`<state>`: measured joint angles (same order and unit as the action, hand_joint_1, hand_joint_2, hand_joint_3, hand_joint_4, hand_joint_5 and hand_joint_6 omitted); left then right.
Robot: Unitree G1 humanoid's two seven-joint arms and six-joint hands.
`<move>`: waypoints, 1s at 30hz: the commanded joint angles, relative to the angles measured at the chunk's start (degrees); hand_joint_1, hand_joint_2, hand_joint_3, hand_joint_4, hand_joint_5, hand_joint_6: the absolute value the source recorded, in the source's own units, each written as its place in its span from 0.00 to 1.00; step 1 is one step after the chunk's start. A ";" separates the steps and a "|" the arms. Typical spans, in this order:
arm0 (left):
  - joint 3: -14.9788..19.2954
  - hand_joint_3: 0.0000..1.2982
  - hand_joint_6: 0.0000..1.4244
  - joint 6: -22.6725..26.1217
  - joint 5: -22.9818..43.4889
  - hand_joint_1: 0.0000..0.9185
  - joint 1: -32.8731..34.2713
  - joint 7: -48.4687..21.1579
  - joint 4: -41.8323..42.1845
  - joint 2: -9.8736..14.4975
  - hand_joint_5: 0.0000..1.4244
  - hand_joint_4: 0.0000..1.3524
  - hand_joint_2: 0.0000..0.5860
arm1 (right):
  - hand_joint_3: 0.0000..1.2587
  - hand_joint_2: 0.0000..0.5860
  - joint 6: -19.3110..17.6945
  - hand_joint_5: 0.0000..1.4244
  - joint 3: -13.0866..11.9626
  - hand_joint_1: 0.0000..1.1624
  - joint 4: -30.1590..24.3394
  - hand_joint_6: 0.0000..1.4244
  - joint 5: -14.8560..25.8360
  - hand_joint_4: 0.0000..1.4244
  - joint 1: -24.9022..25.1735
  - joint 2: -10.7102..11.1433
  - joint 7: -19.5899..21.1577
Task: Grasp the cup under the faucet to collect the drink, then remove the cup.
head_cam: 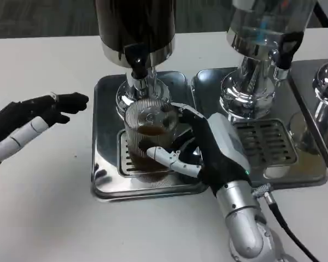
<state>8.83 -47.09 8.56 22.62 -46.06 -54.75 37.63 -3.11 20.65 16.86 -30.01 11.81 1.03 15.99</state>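
A clear ribbed cup (148, 131) with dark drink in its lower part is held just above the drip grille (128, 166) of a steel tray, right below the black faucet (138, 66) of the dark dispenser. My right hand (208, 147) wraps the cup from the right, thumb across its front and fingers behind it. My left hand (35, 123) hovers over the table to the left of the tray, fingers stretched out toward the dispenser, holding nothing.
The dark dispenser's steel tray (104, 136) takes the centre. A second dispenser (262, 33) with clear liquid stands on its own tray with a grille (268, 144) to the right. A third chrome base (325, 87) is at the far right edge. A black cable (284, 224) trails from my right wrist.
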 commanded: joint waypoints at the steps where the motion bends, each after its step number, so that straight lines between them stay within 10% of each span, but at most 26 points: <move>1: -0.57 0.21 0.18 0.11 -0.40 0.00 0.56 -0.64 -0.36 -0.25 0.13 0.18 0.27 | 0.37 0.45 -2.27 0.49 -1.15 0.51 -4.17 0.57 -0.16 0.42 -1.10 0.58 1.79; 30: -1.81 0.21 0.18 -2.12 1.51 0.00 -2.26 -4.08 6.12 -2.37 0.14 0.17 0.28 | 0.39 0.47 1.42 0.51 -5.55 0.50 -21.87 0.60 0.23 0.44 -13.26 3.90 -2.03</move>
<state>7.17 -48.43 8.85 21.98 -49.06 -50.75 35.64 -1.54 15.75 -0.68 -30.00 -0.46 5.05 14.27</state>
